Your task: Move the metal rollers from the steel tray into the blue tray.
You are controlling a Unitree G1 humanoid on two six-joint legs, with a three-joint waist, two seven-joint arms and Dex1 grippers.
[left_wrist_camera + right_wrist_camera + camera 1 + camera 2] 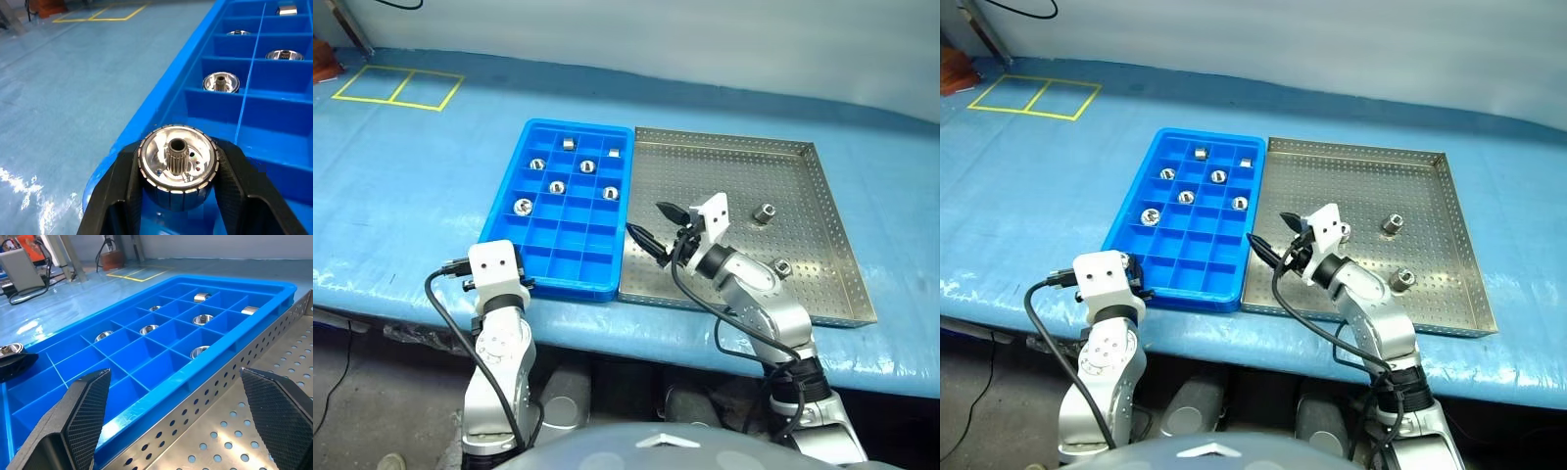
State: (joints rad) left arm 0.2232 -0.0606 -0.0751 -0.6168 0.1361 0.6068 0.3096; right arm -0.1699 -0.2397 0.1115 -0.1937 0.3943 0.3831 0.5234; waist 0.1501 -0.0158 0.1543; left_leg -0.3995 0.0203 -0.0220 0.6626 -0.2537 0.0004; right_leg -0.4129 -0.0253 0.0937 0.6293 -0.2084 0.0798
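The left tool [177,196] is pinching one shiny silver metal roller [178,164], a short ribbed cylinder with a small toothed hub in its central hole, held between its two black fingers [120,196]. Just ahead of this tool is the near left corner of the bright blue rectangular plastic tray [576,279] with its grid of small square compartments; the held roller sits at about the level of that corner's rim. Further ahead of the tool, seven more rollers lie singly in compartments of the blue tray's far half, the nearest of them [522,207] in the outer column on the tool's side.

The right tool [658,228] has its two black fingers spread wide with nothing between them. It hovers over the near left corner of the large square grey steel tray [822,186] with the perforated floor, its fingertips just beside the rim that touches the blue tray. Three rollers are on the steel tray's floor to the right of this tool: one [765,212] right behind its wrist, one further beyond it, the third [781,266] close beside the forearm. Both trays rest side by side on the blue-covered desk [411,206].
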